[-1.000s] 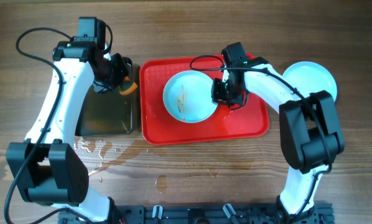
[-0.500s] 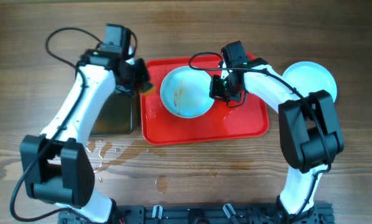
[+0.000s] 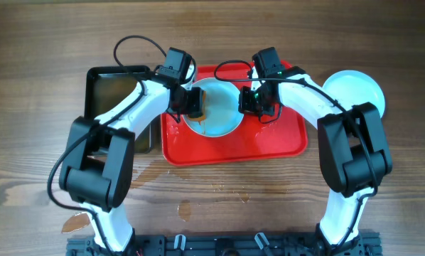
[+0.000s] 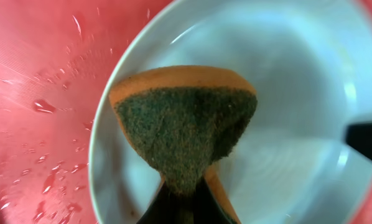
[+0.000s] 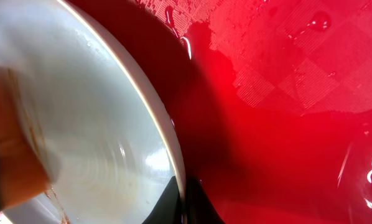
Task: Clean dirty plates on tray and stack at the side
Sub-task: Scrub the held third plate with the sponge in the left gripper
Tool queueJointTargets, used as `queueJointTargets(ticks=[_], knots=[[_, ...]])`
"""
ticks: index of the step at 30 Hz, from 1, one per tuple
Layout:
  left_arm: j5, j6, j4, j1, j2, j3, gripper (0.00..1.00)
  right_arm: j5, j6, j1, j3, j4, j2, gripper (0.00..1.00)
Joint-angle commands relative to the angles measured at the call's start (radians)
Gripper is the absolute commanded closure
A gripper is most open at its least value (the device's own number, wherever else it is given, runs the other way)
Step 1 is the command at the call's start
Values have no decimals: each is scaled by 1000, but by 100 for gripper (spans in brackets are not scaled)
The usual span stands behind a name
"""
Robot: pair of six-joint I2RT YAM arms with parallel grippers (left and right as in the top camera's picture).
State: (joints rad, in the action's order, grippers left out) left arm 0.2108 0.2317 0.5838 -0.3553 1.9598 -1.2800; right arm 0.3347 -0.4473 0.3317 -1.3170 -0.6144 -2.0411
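Plate (image 3: 216,108): on red tray (image 3: 269,146), bench centre nr far edge.
R gripper (image 3: 254,107): clamped on plate rim.
L gripper (image 3: 192,102): pinching sponge (image 4: 183,124) over plate.
Tip: scrub smears w/ green side, keep rim steady.

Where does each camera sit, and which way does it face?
Overhead: above the table, facing straight down on tray, plate and both arms.
Left wrist: on the left arm, facing down past the left gripper at its sponge over the plate.
Right wrist: on the right arm, facing along the right gripper pinching the plate's rim.
Shared: both wrist views show plate and sponge.
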Motion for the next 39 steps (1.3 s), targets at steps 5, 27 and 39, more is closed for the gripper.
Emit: queueJointTargets(ticks=[5,27,39], knots=[[185,23,134,-6,5,5,96,11,11,10,17,1,-26,96],[-60,173,-14,-18,64,5,96,14,26,10,17,-2,-26,96],[393,167,131,-50,64,5,96,14,26,10,17,-1,-26,96]])
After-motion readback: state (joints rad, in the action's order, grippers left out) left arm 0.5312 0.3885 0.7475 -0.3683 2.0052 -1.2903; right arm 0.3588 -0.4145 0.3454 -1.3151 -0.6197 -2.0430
